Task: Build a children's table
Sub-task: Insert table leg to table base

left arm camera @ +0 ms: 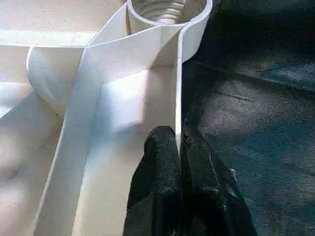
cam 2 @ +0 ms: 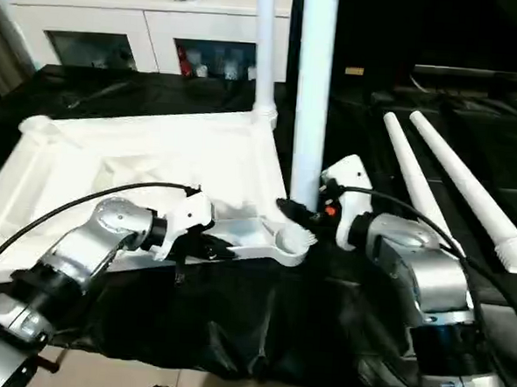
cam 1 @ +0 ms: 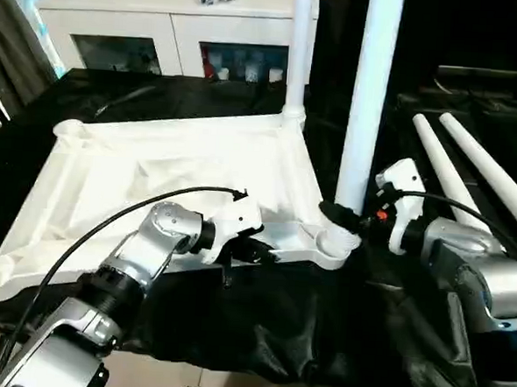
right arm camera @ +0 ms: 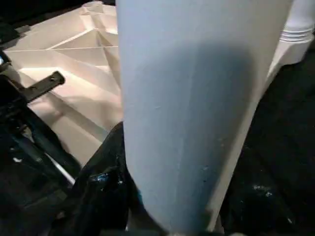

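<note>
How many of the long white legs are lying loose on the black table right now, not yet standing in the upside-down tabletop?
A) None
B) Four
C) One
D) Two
D: two loose legs lie side by side on the black cover, to the right of the tabletop. The two other legs are upright, the far leg in its corner and the near leg still out of its socket, in the right hand's grip.

Ahead of my left gripper [cam 1: 253, 248], the tabletop [cam 1: 154, 183] underside lies open. My right gripper [cam 1: 338, 218] is hemmed by the upright leg [cam 1: 367, 95] it clasps; beyond its arm, two loose legs [cam 1: 479, 172] block the black cover [cam 1: 320, 329].
</note>
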`<state>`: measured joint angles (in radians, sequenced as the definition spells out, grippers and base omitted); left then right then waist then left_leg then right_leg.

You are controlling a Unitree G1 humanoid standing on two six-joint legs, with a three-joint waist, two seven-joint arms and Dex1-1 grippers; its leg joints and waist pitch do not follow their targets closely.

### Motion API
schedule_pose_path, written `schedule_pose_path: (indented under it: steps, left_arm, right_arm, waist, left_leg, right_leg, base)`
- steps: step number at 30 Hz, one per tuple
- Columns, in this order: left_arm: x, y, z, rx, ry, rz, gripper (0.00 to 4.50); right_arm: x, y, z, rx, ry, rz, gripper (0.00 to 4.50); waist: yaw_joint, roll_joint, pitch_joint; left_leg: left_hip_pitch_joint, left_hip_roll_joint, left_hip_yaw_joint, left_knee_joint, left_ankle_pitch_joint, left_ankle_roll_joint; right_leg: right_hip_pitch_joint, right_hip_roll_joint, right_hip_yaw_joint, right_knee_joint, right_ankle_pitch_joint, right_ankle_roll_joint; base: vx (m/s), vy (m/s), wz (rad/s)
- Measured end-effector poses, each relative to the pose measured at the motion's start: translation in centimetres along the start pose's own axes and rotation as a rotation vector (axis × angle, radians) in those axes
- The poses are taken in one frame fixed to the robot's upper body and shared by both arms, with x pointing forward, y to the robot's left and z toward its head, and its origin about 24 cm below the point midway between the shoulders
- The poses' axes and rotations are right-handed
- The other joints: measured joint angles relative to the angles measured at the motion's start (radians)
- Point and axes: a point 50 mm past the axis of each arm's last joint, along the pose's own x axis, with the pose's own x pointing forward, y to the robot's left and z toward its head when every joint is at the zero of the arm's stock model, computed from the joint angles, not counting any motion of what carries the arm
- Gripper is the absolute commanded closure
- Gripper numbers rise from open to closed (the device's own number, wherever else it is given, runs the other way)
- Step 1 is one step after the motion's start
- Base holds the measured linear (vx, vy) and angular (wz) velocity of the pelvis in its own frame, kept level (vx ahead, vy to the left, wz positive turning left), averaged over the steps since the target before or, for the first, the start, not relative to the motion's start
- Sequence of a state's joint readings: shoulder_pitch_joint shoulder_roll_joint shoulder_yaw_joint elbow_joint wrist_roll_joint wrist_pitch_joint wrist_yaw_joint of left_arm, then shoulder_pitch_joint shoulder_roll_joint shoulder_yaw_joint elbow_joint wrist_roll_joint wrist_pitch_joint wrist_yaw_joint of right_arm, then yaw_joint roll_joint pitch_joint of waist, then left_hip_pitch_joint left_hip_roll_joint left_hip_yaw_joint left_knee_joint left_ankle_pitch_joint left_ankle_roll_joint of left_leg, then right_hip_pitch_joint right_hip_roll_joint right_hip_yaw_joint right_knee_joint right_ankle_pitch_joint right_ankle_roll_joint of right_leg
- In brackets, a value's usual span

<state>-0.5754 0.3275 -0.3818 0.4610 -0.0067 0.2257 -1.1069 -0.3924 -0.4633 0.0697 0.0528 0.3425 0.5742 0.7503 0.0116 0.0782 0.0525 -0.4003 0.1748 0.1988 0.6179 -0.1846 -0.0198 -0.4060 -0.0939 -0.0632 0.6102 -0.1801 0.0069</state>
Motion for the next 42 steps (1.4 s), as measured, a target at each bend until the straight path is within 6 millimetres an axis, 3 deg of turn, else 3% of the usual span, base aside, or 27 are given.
schedule_pose_path:
  steps: [17, 42]
  left_arm:
    - [0.4, 0.0, 0.5, -0.009, -0.006, -0.001, 4.50]
    - [1.4, 0.3, 0.3, -0.044, -0.008, 0.003, 4.50]
  right_arm:
    - [0.4, 0.1, -0.7, 0.035, 0.007, 0.011, 2.61]
    - [-0.7, 0.9, -5.1, 0.281, -0.320, -0.202, 2.61]
  waist:
    - [0.021, -0.001, 0.000]
    - [0.023, 0.006, -0.006]
  left_leg:
    - [0.000, 0.000, 0.000, 0.000, 0.000, 0.000]
    - [0.006, -0.001, -0.001, 0.000, 0.000, -0.001]
  right_leg:
    - [0.000, 0.000, 0.000, 0.000, 0.000, -0.001]
    - [0.007, 0.000, 0.000, -0.001, 0.000, 0.000]
  base:
    - [0.000, 0.000, 0.00]
    - [0.000, 0.000, 0.00]
